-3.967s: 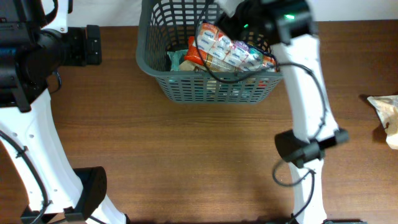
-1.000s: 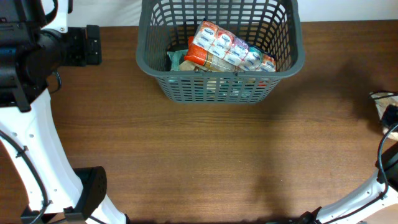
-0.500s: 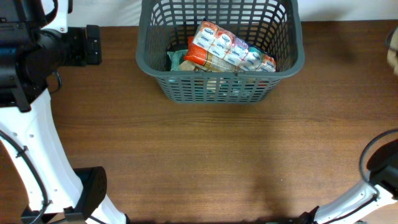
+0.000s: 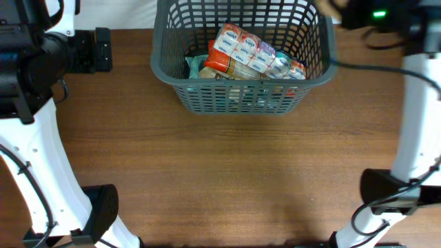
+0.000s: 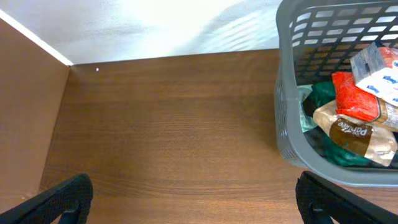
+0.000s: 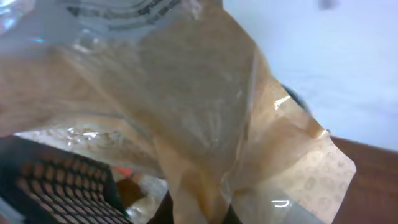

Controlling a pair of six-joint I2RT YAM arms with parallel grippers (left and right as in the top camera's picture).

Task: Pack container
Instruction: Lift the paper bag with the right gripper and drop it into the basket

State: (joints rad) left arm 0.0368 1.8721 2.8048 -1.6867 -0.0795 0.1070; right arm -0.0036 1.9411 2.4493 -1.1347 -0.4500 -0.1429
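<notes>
Swung in from the right, the right gripper (image 4: 336, 12), blurred, now hangs over the far right corner of the dark grey basket (image 4: 158, 48), clamped on a tan packet (image 6: 186, 106). Left of the basket, the left gripper (image 5: 199, 202) gapes wide, empty. The basket stands at the far edge of the table (image 4: 227, 172).

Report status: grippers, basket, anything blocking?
Left gripper open, empty. Right gripper grips tan translucent plastic packet near right rim of dark grey lattice plastic basket, already part-filled. Nothing blocking its opening.
</notes>
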